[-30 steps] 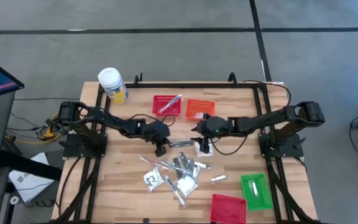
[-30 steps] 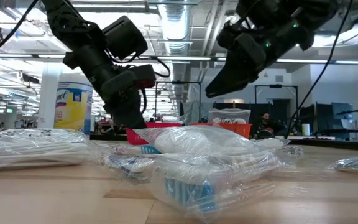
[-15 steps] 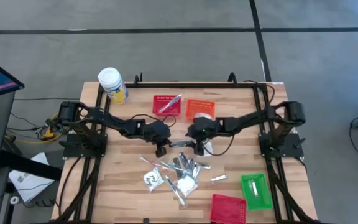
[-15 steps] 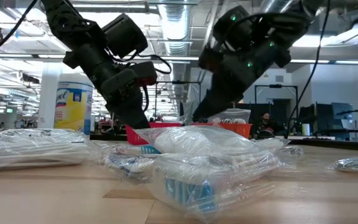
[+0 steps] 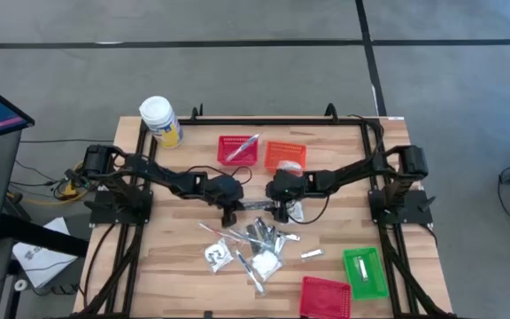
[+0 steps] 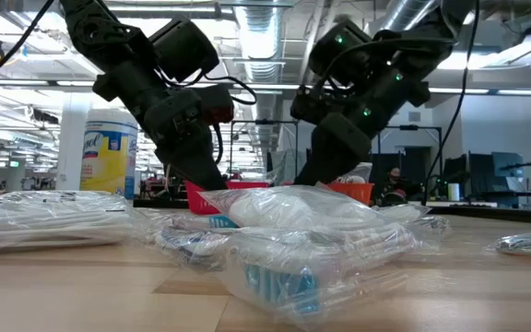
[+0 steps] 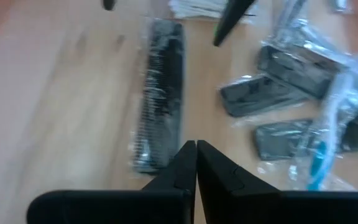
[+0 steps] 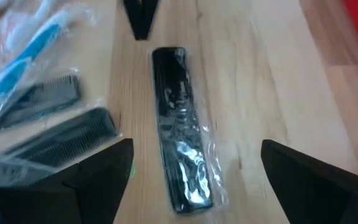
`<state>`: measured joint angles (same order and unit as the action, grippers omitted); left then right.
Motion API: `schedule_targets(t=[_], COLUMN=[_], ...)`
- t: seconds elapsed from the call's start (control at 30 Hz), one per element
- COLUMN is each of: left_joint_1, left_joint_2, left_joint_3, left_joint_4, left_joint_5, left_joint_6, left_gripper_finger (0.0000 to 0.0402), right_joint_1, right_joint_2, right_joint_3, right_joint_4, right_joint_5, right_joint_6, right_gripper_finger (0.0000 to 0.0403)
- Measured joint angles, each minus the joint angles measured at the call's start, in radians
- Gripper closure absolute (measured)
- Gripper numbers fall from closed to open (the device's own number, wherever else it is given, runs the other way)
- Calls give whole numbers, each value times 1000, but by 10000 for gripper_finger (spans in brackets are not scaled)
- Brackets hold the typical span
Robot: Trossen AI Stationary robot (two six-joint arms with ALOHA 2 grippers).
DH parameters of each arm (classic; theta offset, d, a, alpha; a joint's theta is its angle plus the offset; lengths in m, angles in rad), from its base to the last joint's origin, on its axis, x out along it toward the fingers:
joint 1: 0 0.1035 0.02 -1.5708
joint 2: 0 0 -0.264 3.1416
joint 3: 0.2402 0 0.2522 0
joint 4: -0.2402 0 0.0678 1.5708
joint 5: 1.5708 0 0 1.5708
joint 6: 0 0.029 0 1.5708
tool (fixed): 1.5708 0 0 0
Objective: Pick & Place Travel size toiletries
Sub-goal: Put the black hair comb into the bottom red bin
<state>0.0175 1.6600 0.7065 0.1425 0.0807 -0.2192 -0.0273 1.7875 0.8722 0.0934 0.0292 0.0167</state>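
The travel size toiletries lie in a loose heap (image 5: 251, 246) near the table's middle: clear-wrapped combs, a toothbrush and white packets. One black comb in clear wrap (image 8: 180, 155) lies apart at the heap's far edge, flat on the wood. My right gripper (image 8: 196, 152) is open and low over it, one finger on either side, touching nothing. My left gripper (image 7: 196, 148) is shut, its tips just off the comb's other end (image 7: 148, 158). In the high view the two grippers face each other, the left gripper (image 5: 230, 211) on one side and the right gripper (image 5: 282, 209) on the other.
A red basket (image 5: 237, 149) with a toothbrush and an orange basket (image 5: 285, 156) stand behind the grippers. A green basket (image 5: 365, 271) and another red basket (image 5: 326, 297) sit at the near right. A white-lidded yellow jar (image 5: 160, 121) stands at the far left corner.
My right gripper has sunk toward the table and gone a little toward the left edge, and now stands over the wrapped comb, opposite my left gripper. The heap and the comb have not moved.
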Motion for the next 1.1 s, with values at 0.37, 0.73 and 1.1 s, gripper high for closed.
schedule_targets(t=[0.37,0.73,1.1], left_joint_1=[0,11,11], left_joint_2=[56,82,82], left_joint_3=[2,9,4], left_joint_4=[18,43,37], left_joint_5=[33,25,29], left_joint_6=[-24,-23,-43], left_gripper_finger=[400,400,401], right_joint_1=[0,-1,0], right_joint_2=[17,17,17], right_joint_3=[0,0,0], right_joint_4=[17,6,-13], right_joint_5=[-3,-2,-6], right_joint_6=[-20,26,7], right_gripper_finger=[57,66,68])
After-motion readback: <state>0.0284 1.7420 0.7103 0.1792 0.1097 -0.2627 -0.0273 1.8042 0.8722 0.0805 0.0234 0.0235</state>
